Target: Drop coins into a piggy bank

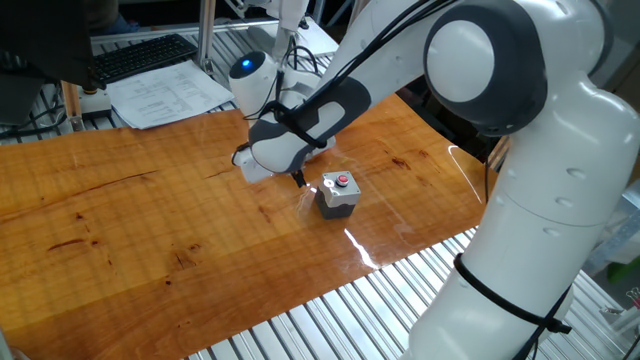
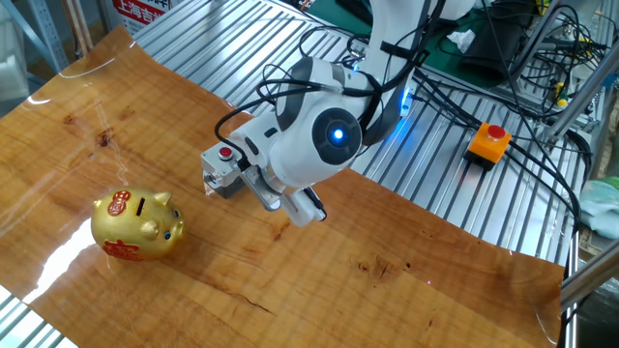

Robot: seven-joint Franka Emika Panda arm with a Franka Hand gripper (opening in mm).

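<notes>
The golden piggy bank [image 2: 135,224] with red markings stands on the wooden table near its front left corner, slot up. It does not show in the one fixed view, where the arm covers that area. My gripper [image 2: 298,206] hangs low over the table, right of the pig and just beside the grey box with a red button [image 2: 221,169]. In the one fixed view the gripper [image 1: 298,180] points down just left of that box [image 1: 337,193]. The fingers look pressed together. No coin shows between them or on the table.
An orange box with a red button [image 2: 489,141] and cables lie on the metal slats behind the table. A keyboard [image 1: 140,57] and papers [image 1: 170,95] sit past the far edge. The robot's own base [image 1: 540,250] stands at the table's side.
</notes>
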